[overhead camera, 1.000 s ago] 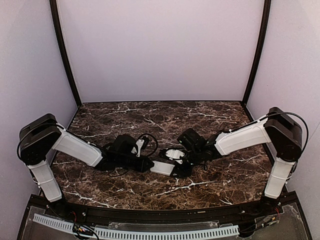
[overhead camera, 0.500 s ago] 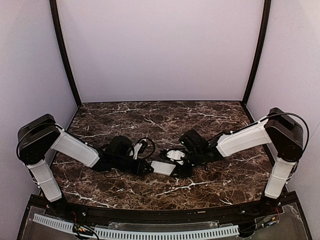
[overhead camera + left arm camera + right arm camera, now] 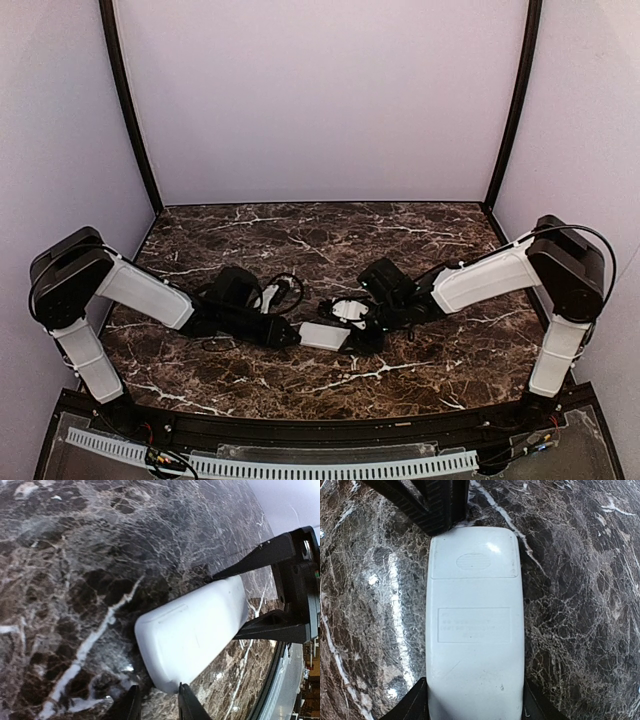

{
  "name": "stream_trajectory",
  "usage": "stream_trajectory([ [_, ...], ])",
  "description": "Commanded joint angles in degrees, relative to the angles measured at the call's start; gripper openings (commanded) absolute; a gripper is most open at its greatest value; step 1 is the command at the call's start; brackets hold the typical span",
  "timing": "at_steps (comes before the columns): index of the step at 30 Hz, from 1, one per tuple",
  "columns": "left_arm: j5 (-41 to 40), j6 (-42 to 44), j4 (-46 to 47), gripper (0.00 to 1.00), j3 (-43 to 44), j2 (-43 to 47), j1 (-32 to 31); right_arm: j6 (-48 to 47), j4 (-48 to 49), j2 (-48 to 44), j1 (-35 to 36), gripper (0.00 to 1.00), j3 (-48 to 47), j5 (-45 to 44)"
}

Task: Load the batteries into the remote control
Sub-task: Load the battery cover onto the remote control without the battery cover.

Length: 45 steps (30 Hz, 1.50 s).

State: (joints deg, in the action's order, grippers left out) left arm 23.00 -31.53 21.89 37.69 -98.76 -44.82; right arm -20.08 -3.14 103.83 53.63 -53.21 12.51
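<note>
I have the remote (image 3: 474, 630) lying flat on the table (image 3: 420, 235), plain white back up, in the near half and between the two arms. From above it runs left to right. Its cover (image 3: 474, 560) sits in place at the left end, and the seam looks flush as far as I can see.

The right gripper (image 3: 474, 700) is clamped across the remote's other end, with one finger pressed on each long side.

The left gripper (image 3: 158, 695) sits low over the marble at the cover end. Its fingers (image 3: 186, 705) are slightly apart, with a narrow gap between them and nothing in it. One fingertip lies right at the remote's rounded corner, but I cannot tell whether it touches.

A black cable (image 3: 290, 285) loops out from the left wrist.
</note>
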Motion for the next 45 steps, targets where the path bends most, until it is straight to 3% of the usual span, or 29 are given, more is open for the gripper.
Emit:
stream_trajectory([
  [1, -6.1, 3.5, -10.2, 0.26, 1.9, 1.8, 0.9, -1.4, -4.0, 3.9, 0.3, 0.13, 0.0, 1.0],
  [10, -15.2, 8.4, -19.9, 0.18, 5.0, 2.9, 0.5, -0.4, -6.0, 5.0, 0.3, 0.13, -1.7, 1.9],
  [18, -11.5, 7.5, -15.7, 0.15, 7.4, -2.3, -3.0, -1.1, -6.4, 5.6, 0.3, 0.12, -2.8, 2.9],
  [25, -10.2, 9.7, -18.4, 0.14, 12.3, -5.6, -6.5, -2.6, -6.6, 5.5, 0.4, 0.11, -3.0, 2.8],
  [27, -9.0, 9.3, -17.1, 0.16, 10.0, -3.8, -5.0, -3.0, -6.6, 5.1, 0.4, 0.12, -2.6, 2.9],
  [29, -7.4, 9.5, -14.9, 0.25, 7.2, -0.9, -2.9, -3.4, -6.2, 4.5, 0.4, 0.13, -2.0, 3.4],
  [30, -7.5, 10.1, -14.1, 0.34, 5.7, 1.4, -2.1, -3.6, -6.1, 4.2, 0.4, 0.14, -1.7, 3.6],
  [31, -7.8, 10.6, -13.8, 0.39, 5.0, 2.5, -1.9, -3.7, -6.1, 4.0, 0.4, 0.17, -1.5, 3.5],
  [32, -8.3, 11.4, -13.7, 0.51, 4.1, 4.8, -1.5, -3.5, -6.1, 3.7, 0.4, 0.27, -1.4, 3.1],
  [35, -11.7, 13.2, -14.6, 0.76, 3.0, 8.8, -0.9, -3.5, -5.9, 3.3, 0.4, 0.61, -1.3, 2.5],
  [37, -12.8, 14.6, -15.1, 0.85, 2.7, 11.7, -0.2, -3.5, -5.9, 2.6, 0.4, 0.75, -1.4, 2.0],
  [39, -11.8, 16.5, -15.0, 0.91, 2.9, 12.9, 0.6, -3.4, -5.6, 1.4, 0.3, 0.97, -1.2, 1.3],
  [45, -10.0, 25.8, -18.1, 0.98, 6.0, 13.6, 1.2, -2.3, -3.9, -5.2, -0.5, 0.99, 0.3, -1.0],
])
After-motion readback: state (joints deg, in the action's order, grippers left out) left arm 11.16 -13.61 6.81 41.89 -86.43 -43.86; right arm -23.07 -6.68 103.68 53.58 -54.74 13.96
